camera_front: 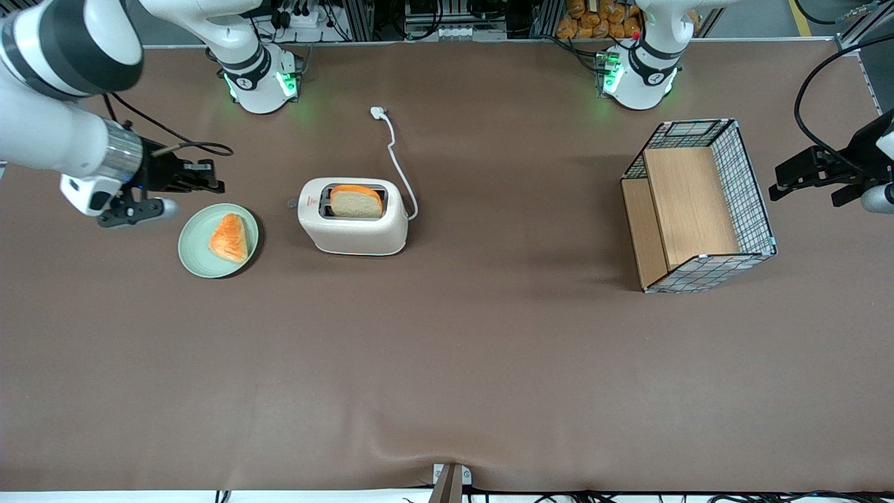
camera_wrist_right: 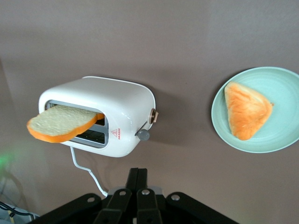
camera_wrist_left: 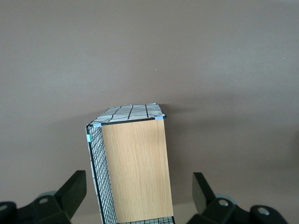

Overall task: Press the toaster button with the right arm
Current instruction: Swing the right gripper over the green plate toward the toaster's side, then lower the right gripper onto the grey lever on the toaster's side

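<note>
The cream-white toaster (camera_front: pixel 353 222) (camera_wrist_right: pixel 122 109) stands on the brown table with a slice of bread (camera_front: pixel 356 201) (camera_wrist_right: pixel 60 123) sticking out of one slot. Its small grey toaster button (camera_front: pixel 292 204) (camera_wrist_right: pixel 143 135) juts from the narrow face that looks toward the working arm's end. The right arm's black gripper (camera_front: pixel 209 183) (camera_wrist_right: pixel 138 175) hovers above the table beside the green plate, a plate's width away from the button. Its fingers are shut together with nothing between them.
A green plate (camera_front: pixel 192 253) (camera_wrist_right: pixel 280 84) with a triangular toast piece (camera_front: pixel 230 237) (camera_wrist_right: pixel 246 110) lies between gripper and toaster, nearer the front camera than the gripper. The white cord ends in a plug (camera_front: pixel 378 112). A wire-and-wood basket (camera_front: pixel 698 202) (camera_wrist_left: pixel 135 168) sits toward the parked arm's end.
</note>
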